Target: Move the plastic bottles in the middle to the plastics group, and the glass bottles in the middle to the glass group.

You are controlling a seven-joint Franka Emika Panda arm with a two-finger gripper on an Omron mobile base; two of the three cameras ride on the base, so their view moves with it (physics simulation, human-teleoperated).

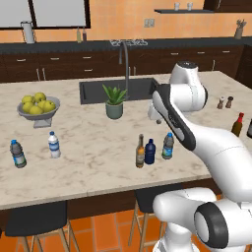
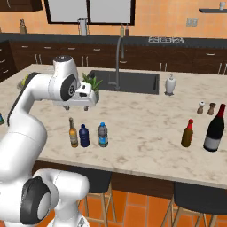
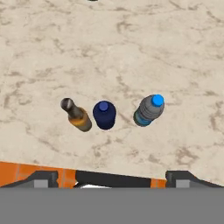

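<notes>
Above the middle of the tabletop (image 1: 88, 147) the white arm bends forward at the elbow and holds its pincer (image 3: 111, 177) pointing straight down, jaws spread wide and empty, high over three upright bottles. In the hand view they stand in a row: the brown bottle (image 3: 76, 115) at nine o'clock of the navy bottle (image 3: 104, 114), nearly touching, and the clear bottle (image 3: 149, 110) at three o'clock, a little apart.

A fruit bowl (image 1: 39, 111) of yellow fruit sits at nine o'clock on the counter (image 1: 93, 170). A potted plant (image 1: 114, 101) stands at twelve, just before the sink (image 2: 133, 81). Salt and pepper shakers (image 2: 206, 108) stand close together at two o'clock.
</notes>
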